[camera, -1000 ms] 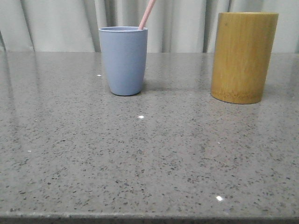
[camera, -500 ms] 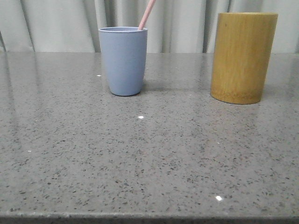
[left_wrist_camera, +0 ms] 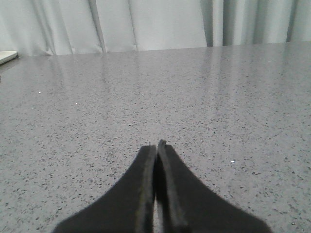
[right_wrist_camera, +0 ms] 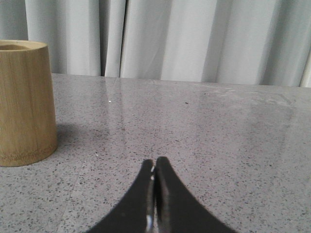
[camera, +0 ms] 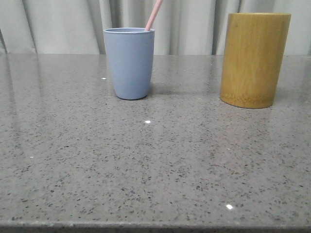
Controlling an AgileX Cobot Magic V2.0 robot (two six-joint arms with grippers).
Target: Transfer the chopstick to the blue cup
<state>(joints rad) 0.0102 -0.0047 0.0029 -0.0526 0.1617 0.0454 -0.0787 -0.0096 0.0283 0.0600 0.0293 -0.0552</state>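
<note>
The blue cup (camera: 129, 63) stands upright at the back of the grey table, left of centre. The pale pink chopstick (camera: 153, 15) leans out of its rim toward the right, its top cut off by the frame edge. My left gripper (left_wrist_camera: 156, 146) is shut with nothing between its fingers, low over bare speckled table. My right gripper (right_wrist_camera: 154, 162) is shut and empty too, over the table a little to the right of the bamboo holder (right_wrist_camera: 24, 102).
The tall yellow-brown bamboo holder (camera: 254, 59) stands at the back right. A grey curtain (camera: 184, 24) hangs behind the table. The table's front edge (camera: 155, 226) runs along the near side.
</note>
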